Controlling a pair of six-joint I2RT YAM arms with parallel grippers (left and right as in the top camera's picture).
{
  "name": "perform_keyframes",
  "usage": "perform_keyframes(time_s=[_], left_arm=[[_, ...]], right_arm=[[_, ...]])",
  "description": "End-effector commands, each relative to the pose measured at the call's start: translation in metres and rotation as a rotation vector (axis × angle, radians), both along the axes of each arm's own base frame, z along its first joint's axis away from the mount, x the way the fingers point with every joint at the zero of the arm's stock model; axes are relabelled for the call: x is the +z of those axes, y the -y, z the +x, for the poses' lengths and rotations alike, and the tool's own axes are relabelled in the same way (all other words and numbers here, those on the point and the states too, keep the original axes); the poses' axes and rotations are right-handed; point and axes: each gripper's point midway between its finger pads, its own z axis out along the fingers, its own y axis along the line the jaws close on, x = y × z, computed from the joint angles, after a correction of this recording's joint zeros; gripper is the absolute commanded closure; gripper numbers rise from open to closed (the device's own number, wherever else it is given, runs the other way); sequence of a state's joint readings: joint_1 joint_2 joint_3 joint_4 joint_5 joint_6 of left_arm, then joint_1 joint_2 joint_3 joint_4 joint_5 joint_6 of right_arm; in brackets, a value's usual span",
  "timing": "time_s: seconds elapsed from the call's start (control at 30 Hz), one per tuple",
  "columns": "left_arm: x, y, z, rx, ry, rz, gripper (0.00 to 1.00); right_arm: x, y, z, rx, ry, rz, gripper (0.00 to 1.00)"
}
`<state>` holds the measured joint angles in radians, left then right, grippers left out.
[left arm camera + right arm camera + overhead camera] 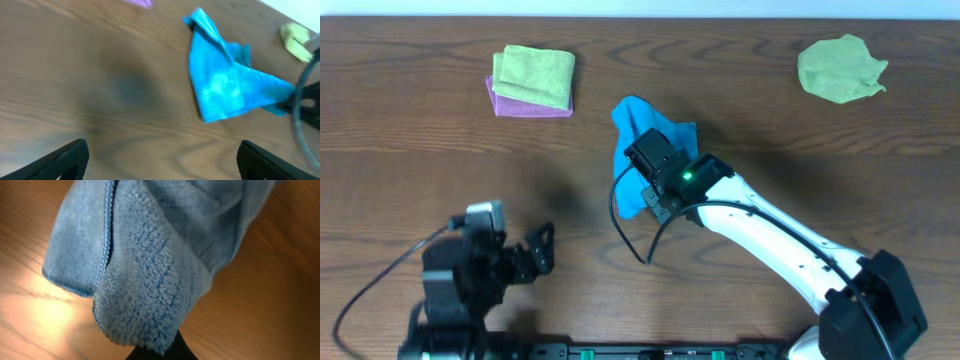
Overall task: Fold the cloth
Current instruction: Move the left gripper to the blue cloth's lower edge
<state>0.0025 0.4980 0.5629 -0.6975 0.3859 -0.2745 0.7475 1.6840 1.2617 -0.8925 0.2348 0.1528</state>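
The cloth [642,135] is bright blue and lies bunched near the table's middle, one part lifted. My right gripper [658,196] is shut on its near edge. In the right wrist view the fluffy cloth [150,255] hangs over the wood, with its lowest fold pinched in the right gripper [161,352]. In the left wrist view the cloth [225,85] stretches in a ridge toward the dark right gripper [295,102]. My left gripper [538,250] stands open at the front left, well short of the cloth, with nothing between its fingers [70,156].
A folded yellow-green cloth [534,76] lies on a purple cloth [525,106] at the back left. A crumpled yellow-green cloth [840,68] sits at the back right. The right arm [790,250] and its cable cross the table from the front right.
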Motion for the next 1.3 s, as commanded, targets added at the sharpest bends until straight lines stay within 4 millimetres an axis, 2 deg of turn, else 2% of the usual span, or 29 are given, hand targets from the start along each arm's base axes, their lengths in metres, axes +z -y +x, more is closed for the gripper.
perform_keyframes(time_s=[0.0,0.13,0.3,0.47,0.67,0.83,1.13,1.27], left_arm=[[0.017,0.035,0.004,-0.14,-0.064,-0.175,0.05],[0.023,0.057,0.019,-0.206,-0.122,-0.338,0.05],[0.028,0.07,0.039,-0.211,-0.169,-0.485,0.05],[0.015,0.081,0.039,-0.252,-0.25,-0.527,0.05],[-0.005,0.107,0.022,-0.48,-0.215,-0.353,0.04],[-0.042,0.105,0.017,-0.467,-0.268,-0.119,0.05],[-0.083,0.122,0.023,-0.495,-0.293,0.091,0.04],[-0.099,0.122,0.028,-0.482,-0.304,0.166,0.04]], right_arm=[[0.007,0.009,0.002,-0.018,0.029,-0.047,0.99],[0.006,0.012,0.0,-0.017,0.018,-0.059,0.99],[0.007,0.015,0.001,-0.023,0.028,-0.077,0.99],[0.007,0.017,0.002,-0.032,0.028,-0.076,0.99],[0.006,0.025,0.004,-0.051,0.018,-0.085,0.99],[0.006,0.029,0.006,-0.064,0.015,-0.087,0.99],[0.005,0.026,0.003,-0.058,-0.004,-0.072,0.99],[0.003,0.023,-0.001,-0.051,-0.028,-0.05,0.99]])
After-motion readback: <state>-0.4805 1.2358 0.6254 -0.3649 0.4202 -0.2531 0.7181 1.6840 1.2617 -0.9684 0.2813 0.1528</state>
